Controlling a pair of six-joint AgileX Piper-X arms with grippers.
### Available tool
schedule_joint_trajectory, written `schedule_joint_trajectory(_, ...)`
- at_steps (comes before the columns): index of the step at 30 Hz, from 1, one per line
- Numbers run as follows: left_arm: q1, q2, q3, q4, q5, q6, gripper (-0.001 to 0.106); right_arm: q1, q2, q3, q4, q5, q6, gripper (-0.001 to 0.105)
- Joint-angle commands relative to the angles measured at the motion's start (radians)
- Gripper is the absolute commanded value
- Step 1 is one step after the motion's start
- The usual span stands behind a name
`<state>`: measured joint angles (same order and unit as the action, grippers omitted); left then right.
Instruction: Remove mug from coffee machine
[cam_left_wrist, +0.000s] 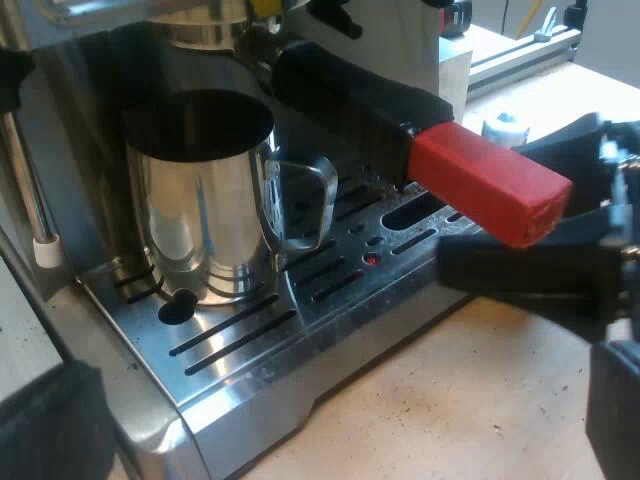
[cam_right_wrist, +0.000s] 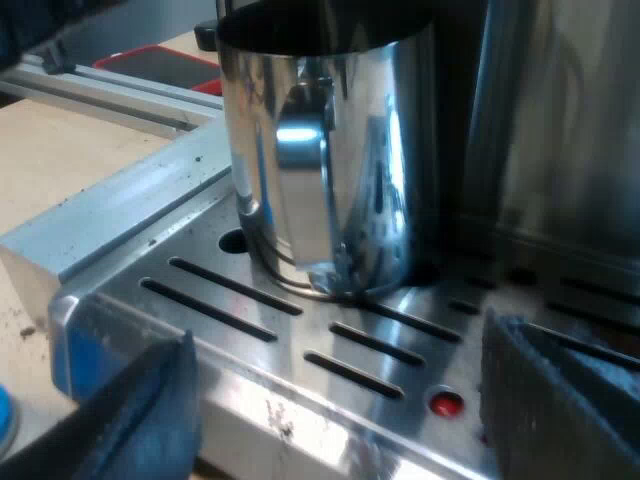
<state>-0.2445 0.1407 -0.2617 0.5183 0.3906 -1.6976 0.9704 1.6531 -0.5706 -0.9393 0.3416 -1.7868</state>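
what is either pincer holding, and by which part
Nothing: left pincer and right pincer are both open and empty; the mug stands free on the drip tray.

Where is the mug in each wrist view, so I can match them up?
Left wrist view: the mug stands on the drip tray under the locked holder, its grip turned toward the red-ended handle.
Right wrist view: the mug stands on the drip tray, just beyond the slots.
Shared landmark: the small red dot among the tray's slots.

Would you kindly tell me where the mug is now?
The steel mug stands on the espresso machine's drip tray, next to the holder's red-ended handle.
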Motion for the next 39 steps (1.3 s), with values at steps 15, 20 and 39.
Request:
schedule_joint_trajectory(15, -0.003, 0.001, -0.004, -0.007, 0.005, -0.002, 0.098, -0.04, 0.197, -0.256, -0.019, 0.021, 0.034, 0.062)
schedule_joint_trajectory(20, -0.003, 0.001, -0.004, -0.007, 0.005, -0.002, 0.098, -0.066, 0.199, -0.268, -0.004, -0.024, 0.052, 0.062)
schedule_joint_trajectory(39, -0.003, 0.001, -0.004, -0.007, 0.011, -0.002, 0.098, -0.069, 0.173, -0.264, 0.086, -0.055, 0.021, 0.0)
